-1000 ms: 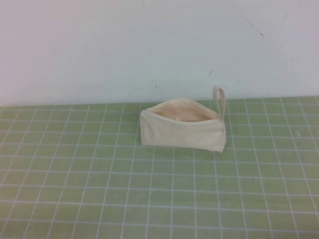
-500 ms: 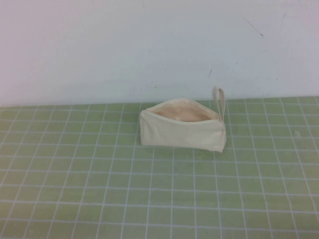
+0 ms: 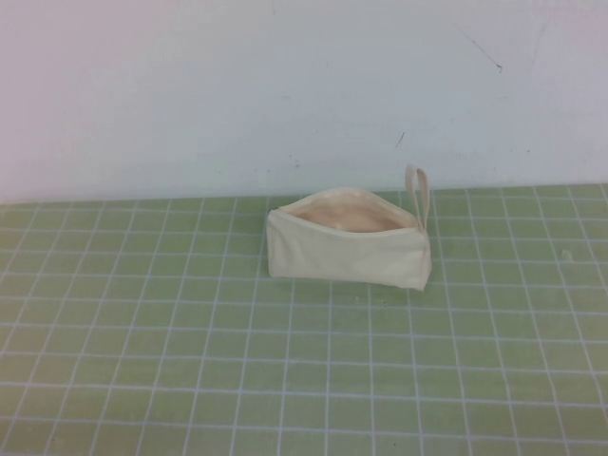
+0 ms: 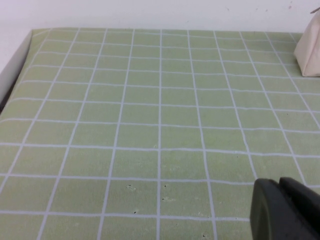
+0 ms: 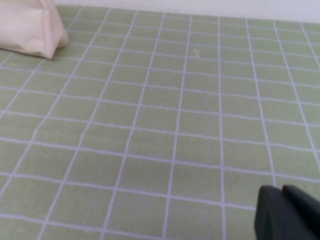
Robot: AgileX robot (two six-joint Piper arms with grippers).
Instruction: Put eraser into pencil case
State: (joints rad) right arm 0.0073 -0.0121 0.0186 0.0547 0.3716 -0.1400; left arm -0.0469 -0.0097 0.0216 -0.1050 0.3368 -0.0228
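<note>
The pencil case is a cream-white pouch lying on the green grid mat near the back, its zip open and peach lining showing. Its loop strap stands up at its right end. One end of the pouch shows in the left wrist view and one in the right wrist view. The eraser is not visible in any view. My left gripper is shut and empty, low over the mat, well apart from the pouch. My right gripper is shut and empty, also well apart from it. Neither gripper shows in the high view.
The green grid mat covers the table, with a white wall right behind the pouch. The mat's left edge shows in the left wrist view. A small pale speck lies on the mat to the pouch's right.
</note>
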